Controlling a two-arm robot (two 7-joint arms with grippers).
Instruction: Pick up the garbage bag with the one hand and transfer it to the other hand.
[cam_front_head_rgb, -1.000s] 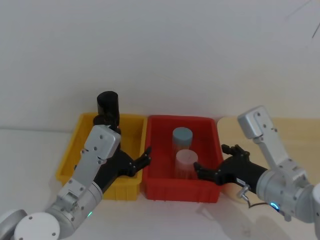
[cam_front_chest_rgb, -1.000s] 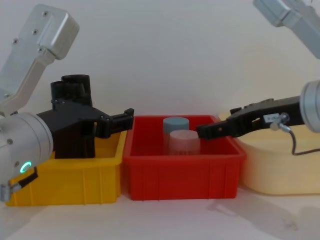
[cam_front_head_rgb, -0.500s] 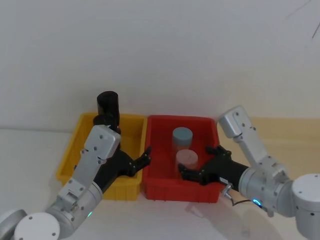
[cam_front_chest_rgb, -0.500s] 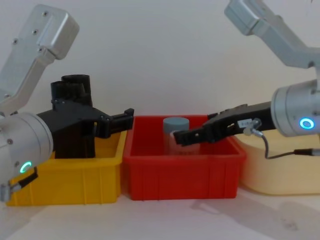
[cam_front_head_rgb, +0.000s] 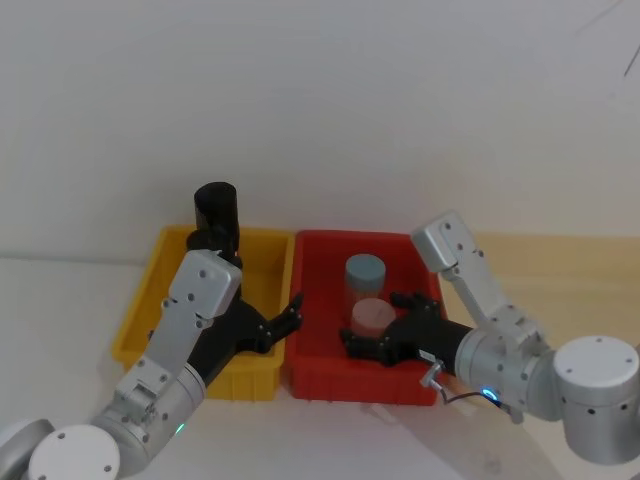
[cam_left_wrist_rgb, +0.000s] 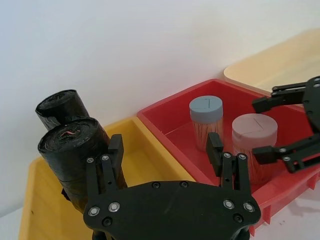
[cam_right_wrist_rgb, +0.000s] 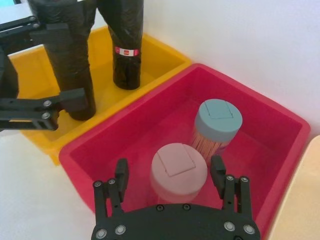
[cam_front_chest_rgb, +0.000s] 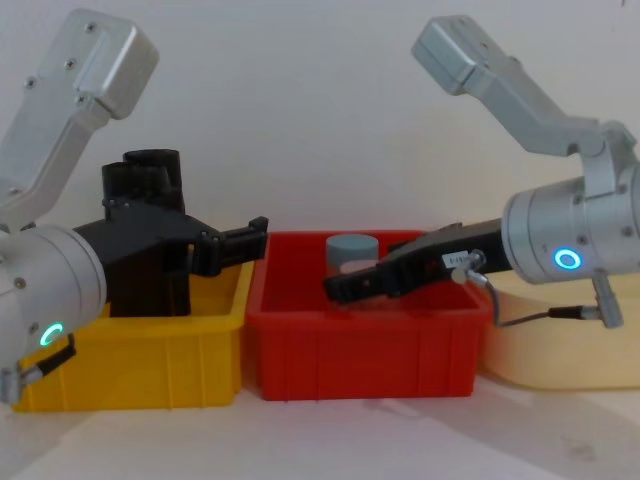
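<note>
Blue-ringed black gripper (cam_front_head_rgb: 370, 325) has swung over red plastic bin (cam_front_head_rgb: 330, 385), spread, empty — green-ringed gripper (cam_left_wrist_rgb: 165, 140), likewise spread, is beside plain black plastic roll (cam_right_wrist_rgb: 65, 55).

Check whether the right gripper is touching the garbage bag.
Apart. The right wrist view shows the right gripper open astride the pink-lidded jar in the red bin, while the garbage bag stands in the yellow bin.

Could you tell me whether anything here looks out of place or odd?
Nothing is spilled or damaged. One oddity: the right pincer, open, straddles the pink jar in the red bin, away from the bag standing in the yellow bin. The left pincer is open beside that bag.
</note>
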